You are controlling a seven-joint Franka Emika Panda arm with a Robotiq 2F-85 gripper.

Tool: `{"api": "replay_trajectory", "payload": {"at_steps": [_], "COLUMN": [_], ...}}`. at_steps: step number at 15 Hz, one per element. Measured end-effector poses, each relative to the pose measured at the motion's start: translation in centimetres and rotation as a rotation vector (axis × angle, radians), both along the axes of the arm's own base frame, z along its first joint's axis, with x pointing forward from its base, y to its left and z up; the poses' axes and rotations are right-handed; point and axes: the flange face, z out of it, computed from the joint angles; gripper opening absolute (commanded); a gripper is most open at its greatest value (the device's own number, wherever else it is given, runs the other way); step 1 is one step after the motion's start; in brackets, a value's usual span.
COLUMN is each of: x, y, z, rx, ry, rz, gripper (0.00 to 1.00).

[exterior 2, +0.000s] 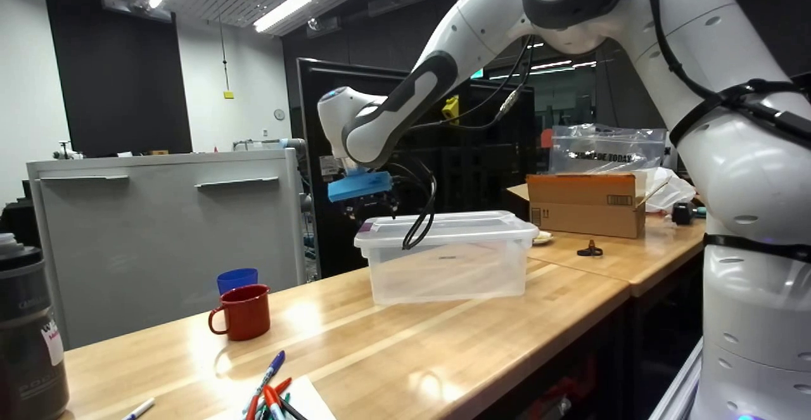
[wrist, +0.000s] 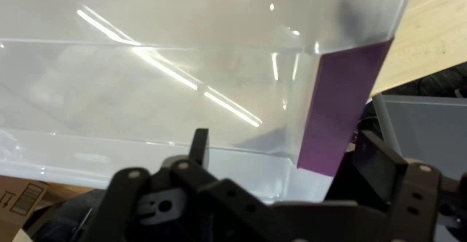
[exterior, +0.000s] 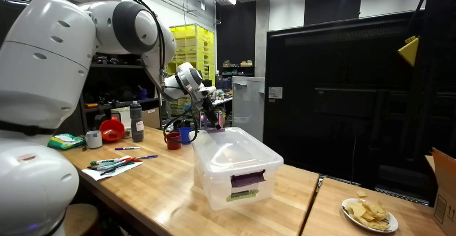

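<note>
I had my gripper (wrist: 282,141) low in the wrist frame, jaws well apart, a purple latch (wrist: 344,110) right of centre, the clear lidded bin (wrist: 153,99) across upper left.

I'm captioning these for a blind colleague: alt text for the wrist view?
A black gripper, jaws open, is near the purple latch on a translucent lidded bin. A wooden tabletop shows at upper right, part of a cardboard box at lower left.
</note>
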Motion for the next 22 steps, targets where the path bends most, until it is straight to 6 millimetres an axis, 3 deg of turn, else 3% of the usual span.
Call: {"api": "replay_trajectory", "payload": {"at_steps": [7,13,14,16,18,22], "x": [0.2,-0.8,-1.1,-1.6,-1.9,-1.8], "y": [-1.5,1.7,2.4,3.8,4.6,4.0], "z": [0.1,-0.4,-0.4,-0.5,-0.5,0.0], "rx": [0.127,0.155,0.153,0.149,0.146,0.135], "ry": [0.069,0.099,0.103,0.108,0.11,0.105], "rz": [-0.013,0.081,0.098,0.128,0.144,0.152], "gripper": [1.0,1.0,0.75,0.68,0.52,0.22]}}
